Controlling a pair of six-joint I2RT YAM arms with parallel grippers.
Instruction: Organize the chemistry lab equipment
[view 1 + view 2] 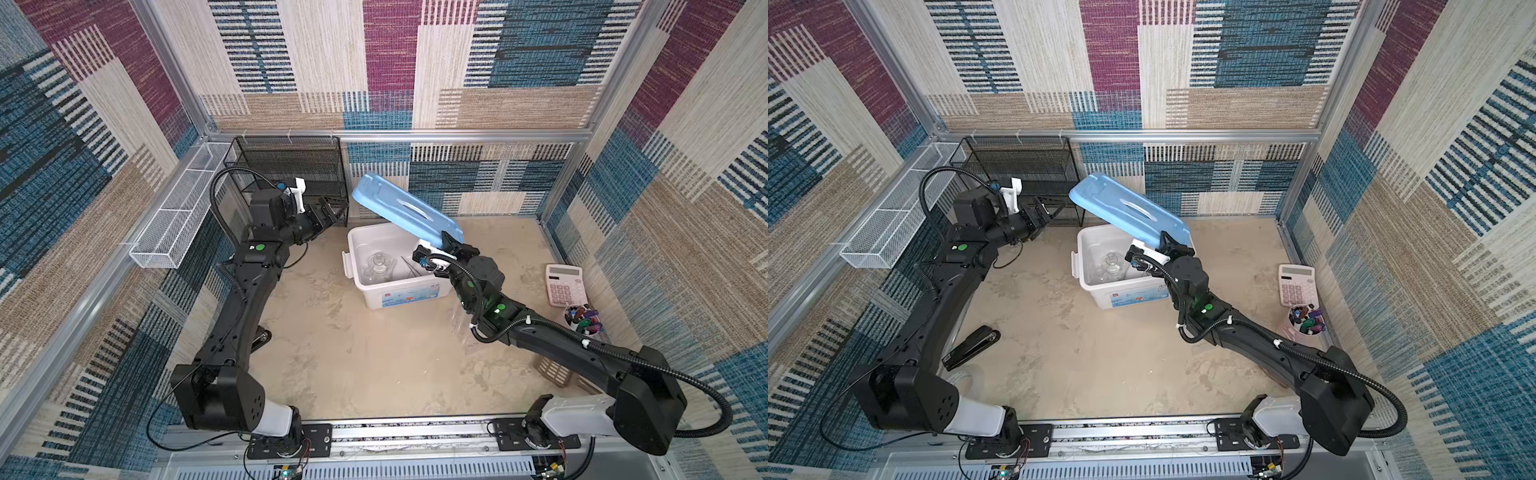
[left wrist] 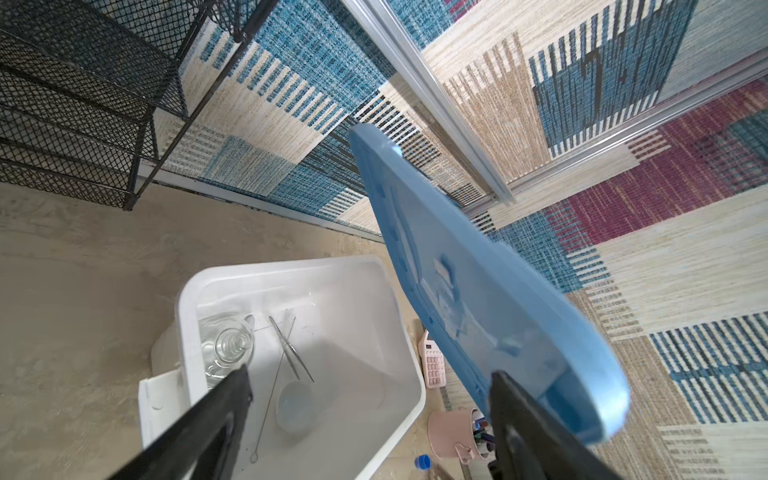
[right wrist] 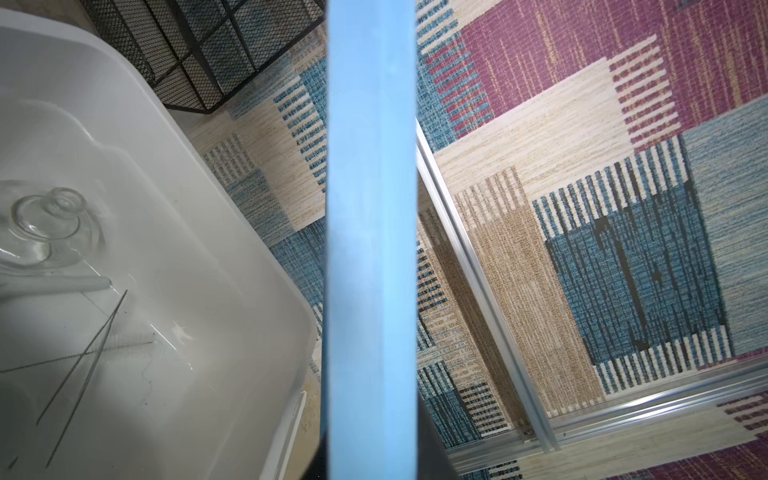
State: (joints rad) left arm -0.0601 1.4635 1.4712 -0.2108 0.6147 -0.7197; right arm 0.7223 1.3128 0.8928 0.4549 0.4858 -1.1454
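Note:
A white bin [image 1: 353,249] stands at mid-table with its blue lid [image 1: 399,203] tilted up above it. My right gripper [image 1: 451,243] is shut on the lid's near edge [image 3: 370,249]. In the bin lie clear glassware [image 2: 228,345], metal tweezers [image 2: 291,353], a thin rod [image 2: 270,399] and a small clear dish [image 2: 296,405]. My left gripper [image 1: 328,212] hovers left of the bin by the rack. In the left wrist view this left gripper [image 2: 370,376] is open and holds nothing. A blue tube cap [image 2: 422,461] shows on the table beside the bin.
A black mesh rack [image 1: 291,174] stands at the back left, with a white mesh tray [image 1: 174,224] along the left wall. A pink calculator [image 1: 563,284] and pink cup of markers [image 1: 582,320] sit at the right. A black stapler [image 1: 971,347] lies by the left arm.

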